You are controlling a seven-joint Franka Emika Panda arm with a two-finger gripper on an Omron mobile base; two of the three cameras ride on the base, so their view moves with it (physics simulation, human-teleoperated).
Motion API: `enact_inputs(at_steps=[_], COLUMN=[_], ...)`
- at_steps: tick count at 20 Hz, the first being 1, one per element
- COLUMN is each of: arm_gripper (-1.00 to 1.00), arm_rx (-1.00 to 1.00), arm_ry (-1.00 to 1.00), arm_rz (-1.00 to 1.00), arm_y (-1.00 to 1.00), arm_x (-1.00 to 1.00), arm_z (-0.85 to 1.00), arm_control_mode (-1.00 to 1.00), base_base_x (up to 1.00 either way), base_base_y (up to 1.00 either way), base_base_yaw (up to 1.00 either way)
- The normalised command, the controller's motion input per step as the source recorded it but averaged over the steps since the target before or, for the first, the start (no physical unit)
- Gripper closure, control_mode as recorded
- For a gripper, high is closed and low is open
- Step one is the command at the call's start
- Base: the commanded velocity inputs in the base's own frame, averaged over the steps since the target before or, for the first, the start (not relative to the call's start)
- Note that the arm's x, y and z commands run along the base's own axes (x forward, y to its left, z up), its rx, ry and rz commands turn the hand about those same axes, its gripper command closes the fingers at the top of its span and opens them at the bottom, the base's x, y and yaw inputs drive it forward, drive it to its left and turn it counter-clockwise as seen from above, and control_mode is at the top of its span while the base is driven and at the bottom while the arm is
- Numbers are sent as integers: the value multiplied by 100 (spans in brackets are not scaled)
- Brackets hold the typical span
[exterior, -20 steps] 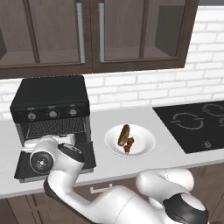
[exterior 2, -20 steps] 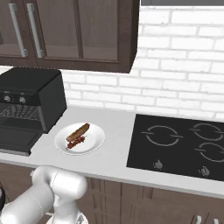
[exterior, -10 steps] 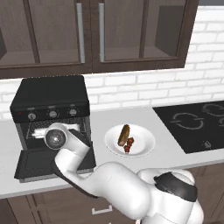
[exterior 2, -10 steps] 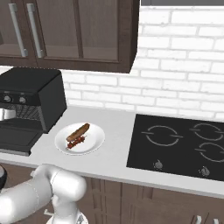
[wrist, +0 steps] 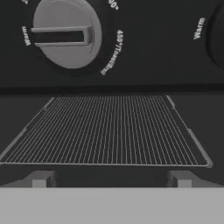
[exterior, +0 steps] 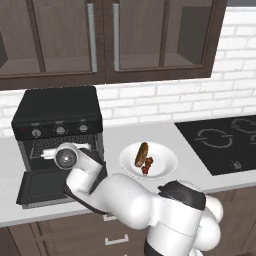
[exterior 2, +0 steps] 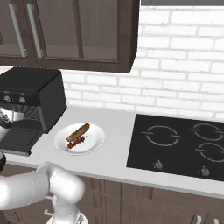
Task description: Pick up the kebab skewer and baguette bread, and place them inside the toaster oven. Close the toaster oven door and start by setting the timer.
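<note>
Two foods waited on the white plate (exterior: 165,170) in the left base view: the baguette bread (exterior: 141,154), orange-brown and oval, with the kebab skewer (exterior: 148,165) just beside it toward the front rim. The loaf looked light and stiff-crusted, best taken across its narrow middle; the skewer looked thin and likely to roll or slip, so a hold across its chunks seemed safer than one on the bare stick. The toaster oven (exterior: 57,115) stood left of the plate on the tabletop (exterior: 125,137), its toaster oven door (exterior: 42,187) dropped flat, and the arm reached into the opening, well apart from the food.

From the right base view, the plate (exterior 2: 94,142) carried the baguette bread (exterior 2: 78,131) and the kebab skewer (exterior 2: 76,142) side by side, near the toaster oven (exterior 2: 37,94) at the left edge.

Through the hand view, the gripper (wrist: 111,179) had its fingers spread wide and empty, facing the wire rack (wrist: 107,131) under a silver-ringed knob (wrist: 65,35).
</note>
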Motion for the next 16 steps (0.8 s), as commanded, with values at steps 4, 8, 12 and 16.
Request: enact_inputs(at_steps=[4, 8, 12, 16], arm_gripper=[-100, -100, -100, -100], arm_rx=[0, 0, 0, 0], arm_ry=[0, 0, 0, 0], arm_rz=[0, 0, 0, 0], arm_y=[11, 1, 0, 0], arm_x=[37, 33, 32, 5], arm_z=[-17, 0, -3, -33], arm_control_mode=[-100, -100, -100, -100], base_base_x=[0, 0, 0, 0], base_base_y=[0, 0, 0, 0], base_base_yaw=[0, 0, 0, 0])
